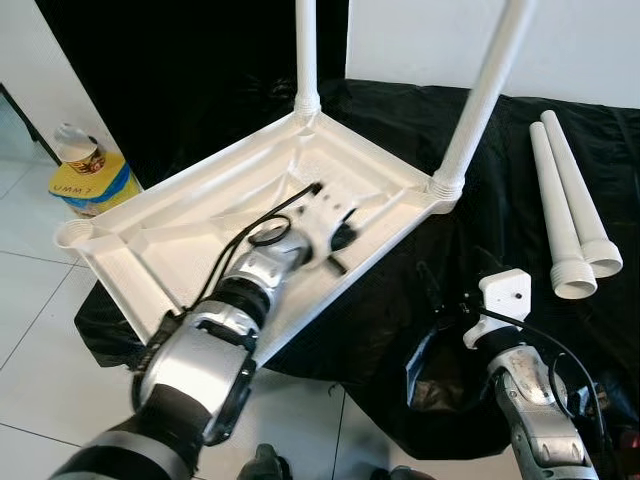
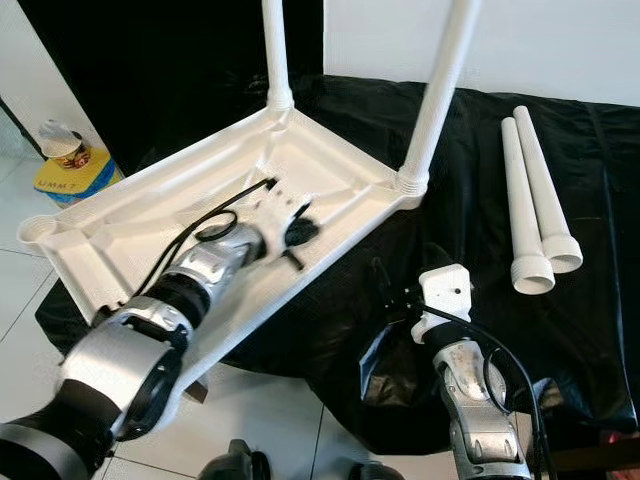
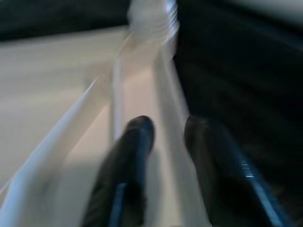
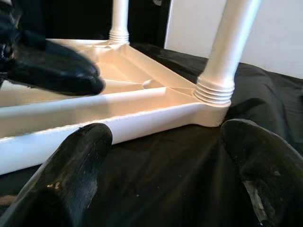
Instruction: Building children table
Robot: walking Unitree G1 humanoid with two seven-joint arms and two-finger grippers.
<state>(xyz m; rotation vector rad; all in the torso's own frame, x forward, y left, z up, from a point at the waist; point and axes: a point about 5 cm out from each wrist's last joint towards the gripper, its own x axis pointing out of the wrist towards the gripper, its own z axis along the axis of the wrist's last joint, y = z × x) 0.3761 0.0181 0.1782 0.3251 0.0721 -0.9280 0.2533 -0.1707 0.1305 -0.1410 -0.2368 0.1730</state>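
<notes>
A: First, has any writing been noted?

B: Only on the yellow and blue box (image 1: 92, 186) on the tiled floor (image 1: 30, 290); "UMM 7" is read on its top, and a round tin (image 1: 78, 150) with an illegible label is set on it.

A: Materials and shapes?

B: The tabletop (image 1: 200, 225) is recorded as white moulded plastic, glossy, ribbed on its underside, and lying upside down partly on a crinkled black sheet (image 1: 400, 300). Two white tubular legs (image 1: 482, 90) with threaded collars are seen upright in its far corners. An open round socket (image 1: 73, 234) is seen at the near left corner. Two loose legs (image 1: 565, 205), flared at their threaded ends, are laid side by side on the sheet, well apart from the tabletop.

A: And the grippers?

B: The left gripper (image 3: 168, 137) is placed at the tabletop's near right rim, with one black finger inside the rim wall and one outside; a narrow gap is kept, but the picture is blurred and contact cannot be confirmed. The right gripper (image 4: 165, 165) is held low over the sheet, just beside that rim, its fingers (image 4: 75, 175) spread wide with nothing between them.
</notes>
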